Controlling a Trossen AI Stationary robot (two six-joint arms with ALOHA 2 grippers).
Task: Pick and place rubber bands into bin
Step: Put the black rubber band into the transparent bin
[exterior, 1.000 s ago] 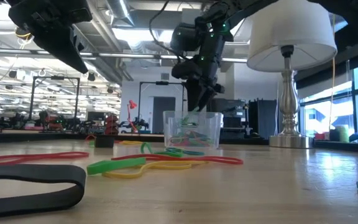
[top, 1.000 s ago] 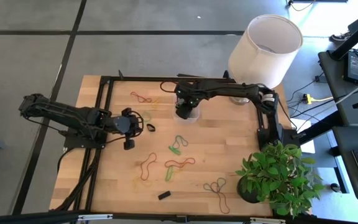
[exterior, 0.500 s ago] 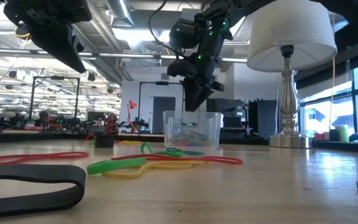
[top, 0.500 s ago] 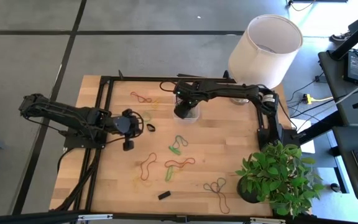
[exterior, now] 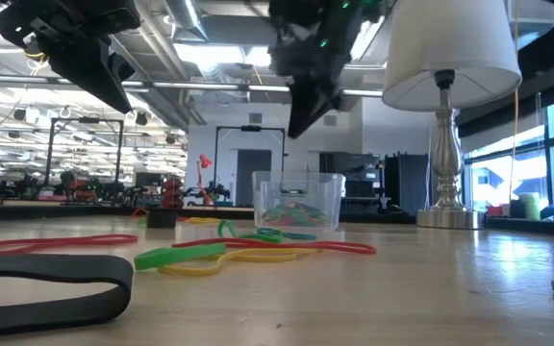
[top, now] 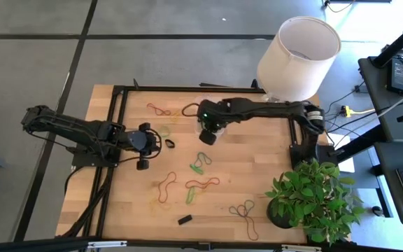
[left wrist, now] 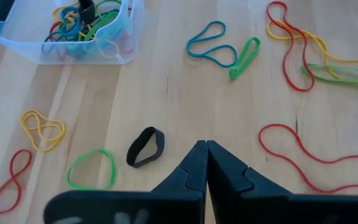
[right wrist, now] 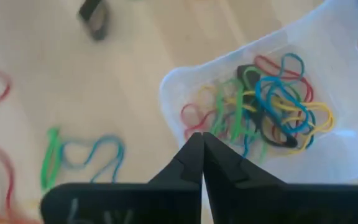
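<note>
The clear bin (right wrist: pixel 272 93) holds a tangle of coloured rubber bands (right wrist: pixel 260 109) and stands on the table at the far middle (exterior: pixel 299 200). More rubber bands lie loose on the wood: a black loop (left wrist: pixel 145 147), a green loop (left wrist: pixel 92 168), a green-and-blue pair (top: pixel 201 162) and red ones (top: pixel 165 189). My right gripper (right wrist: pixel 201 140) hangs shut above the bin's near edge (top: pixel 206 138), with nothing between its fingers. My left gripper (left wrist: pixel 205 146) is shut, held above the table left of the black loop (top: pixel 154 140).
A white lampshade (top: pixel 298 52) on a metal stand (exterior: pixel 447 173) rises at the far right. A potted plant (top: pixel 313 199) fills the near right corner. A black rubber band lies near the front edge, another (exterior: pixel 162 218) behind the bands.
My right gripper has risen out of the bin and drifted a little toward the table's near edge, now well above the bin's rim. The bands in the bin stay where they lie.
</note>
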